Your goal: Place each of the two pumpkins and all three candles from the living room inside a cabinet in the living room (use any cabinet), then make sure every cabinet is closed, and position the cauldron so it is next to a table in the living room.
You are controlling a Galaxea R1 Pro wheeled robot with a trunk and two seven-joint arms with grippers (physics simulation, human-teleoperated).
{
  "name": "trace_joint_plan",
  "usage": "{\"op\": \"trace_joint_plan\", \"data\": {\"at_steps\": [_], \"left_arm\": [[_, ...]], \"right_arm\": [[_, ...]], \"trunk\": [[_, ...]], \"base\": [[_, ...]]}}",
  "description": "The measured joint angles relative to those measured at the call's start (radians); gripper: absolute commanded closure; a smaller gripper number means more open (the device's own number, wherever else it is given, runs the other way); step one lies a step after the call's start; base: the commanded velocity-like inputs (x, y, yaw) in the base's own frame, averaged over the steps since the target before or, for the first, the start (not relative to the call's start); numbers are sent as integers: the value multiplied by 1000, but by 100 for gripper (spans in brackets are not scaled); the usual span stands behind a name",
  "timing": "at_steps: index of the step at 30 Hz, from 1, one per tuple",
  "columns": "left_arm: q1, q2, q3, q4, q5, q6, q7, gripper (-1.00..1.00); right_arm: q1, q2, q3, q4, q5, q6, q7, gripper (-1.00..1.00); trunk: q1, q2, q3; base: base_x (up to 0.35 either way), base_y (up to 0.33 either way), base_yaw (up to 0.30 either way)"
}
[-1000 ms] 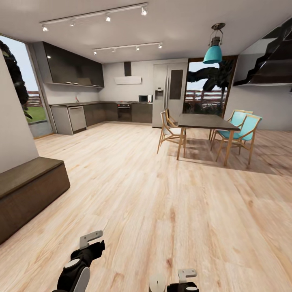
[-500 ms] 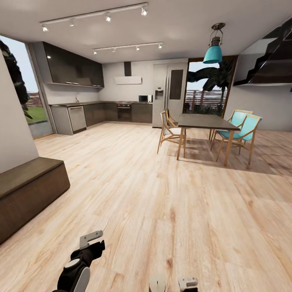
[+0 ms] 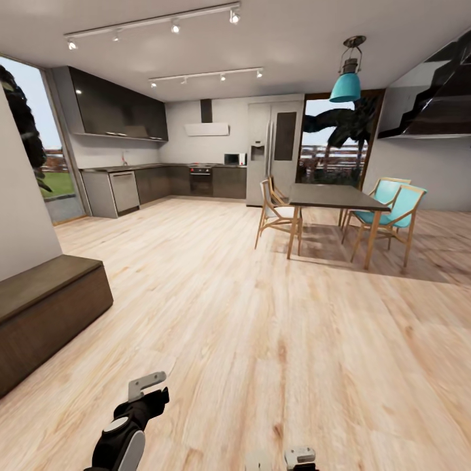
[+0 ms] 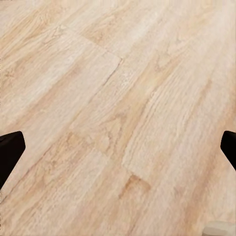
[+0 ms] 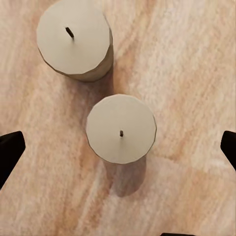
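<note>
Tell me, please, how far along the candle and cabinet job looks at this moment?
Nothing looks done yet. Two candles stand upright on the wood floor beneath the open right gripper, neither grasped. The left gripper is open and holds nothing. The brown cabinet appears closed. Still left: stowing them.

Camera: the head view has swung a touch, so the dark-topped dining table with pale wooden legs (image 3: 335,196) and the teal-seated wooden chairs (image 3: 392,210) sit slightly further right in frame.
Right arm: the grey-tipped black right gripper (image 3: 299,458) has sunk lower against the frame's bottom edge, little more than its pale tip above it now.
Candle: the beige stubby cylinder (image 3: 258,462) beside it has slipped down too, barely peeking in.
</note>
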Motion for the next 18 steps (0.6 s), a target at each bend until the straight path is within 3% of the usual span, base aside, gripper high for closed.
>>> {"op": "trace_joint_plan", "data": {"at_steps": [8, 18], "left_arm": [[4, 0, 0, -23, 0, 0, -3, -100], [19, 2, 3, -126, 0, 3, -13, -100]], "right_arm": [[0, 1, 0, 1, 0, -5, 0, -100], [0, 1, 3, -1, 1, -13, 0, -100]], "trunk": [[0, 0, 0], [0, 0, 0]], "base": [[26, 23, 0], [10, 1, 0]]}}
